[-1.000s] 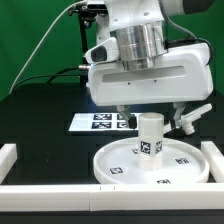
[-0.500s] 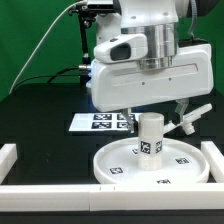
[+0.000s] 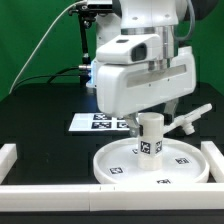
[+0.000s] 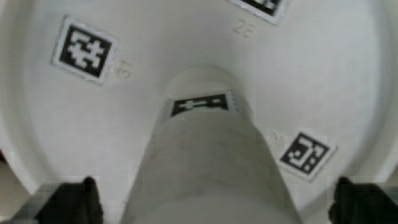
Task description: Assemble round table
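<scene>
One post [image 3: 150, 135] is standing upright at the centre of the round disc [image 3: 105, 158], w/ the gripper [image 4: 217, 205] hanging over it, fingers [image 4: 71, 203] spread wide either side (only tips showing, wrist view). The foot piece [image 3: 189, 122] is lying just beyond the disc, toward the exterior view's right.

Short thick white plastic post [image 3: 150, 133] stands upright at the centre of the large rimmed white disc [image 3: 187, 160]; the marker board [image 3: 85, 123] lies behind.

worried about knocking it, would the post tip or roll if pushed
The post looks short, thick and upright on the disc, so probably hard to tip. Its round side would likely roll if toppled. Looks rigid plastic.
</scene>
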Controlling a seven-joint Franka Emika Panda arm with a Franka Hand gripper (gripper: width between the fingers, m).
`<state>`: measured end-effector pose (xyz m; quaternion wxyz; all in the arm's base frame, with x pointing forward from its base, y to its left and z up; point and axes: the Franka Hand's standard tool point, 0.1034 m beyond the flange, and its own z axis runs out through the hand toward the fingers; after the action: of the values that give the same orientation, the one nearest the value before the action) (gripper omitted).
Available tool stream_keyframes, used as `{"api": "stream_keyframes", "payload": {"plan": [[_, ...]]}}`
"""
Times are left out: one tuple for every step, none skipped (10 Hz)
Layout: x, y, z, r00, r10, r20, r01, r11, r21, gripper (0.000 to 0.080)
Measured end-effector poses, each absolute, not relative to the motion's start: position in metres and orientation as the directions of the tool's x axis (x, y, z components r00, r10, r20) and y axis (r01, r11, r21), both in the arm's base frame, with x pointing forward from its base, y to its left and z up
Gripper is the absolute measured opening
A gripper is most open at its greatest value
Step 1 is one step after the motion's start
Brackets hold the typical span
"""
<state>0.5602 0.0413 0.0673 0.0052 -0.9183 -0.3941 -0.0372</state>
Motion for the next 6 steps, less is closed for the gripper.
{"api": "stream_keyframes", "payload": {"plan": [[0.5599, 0.0413, 0.0670, 0.728, 0.682, 0.073, 0.683, -0.730, 0.012, 0.0649], [0.5598, 0.0410, 0.0668, 0.739, 0.669, 0.073, 0.670, -0.742, 0.011, 0.0531], [0.5600, 0.0407, 0.0669, 0.739, 0.670, 0.073, 0.671, -0.741, 0.011, 0.0400], [0.5599, 0.0408, 0.0668, 0.779, 0.623, 0.074, 0.624, -0.781, 0.006, 0.0400], [0.5599, 0.0408, 0.0668, 0.816, 0.573, 0.074, 0.574, -0.819, 0.001, 0.0403], [0.5608, 0.0411, 0.0666, 0.872, 0.483, 0.080, 0.484, -0.875, -0.002, 0.0403]]}}
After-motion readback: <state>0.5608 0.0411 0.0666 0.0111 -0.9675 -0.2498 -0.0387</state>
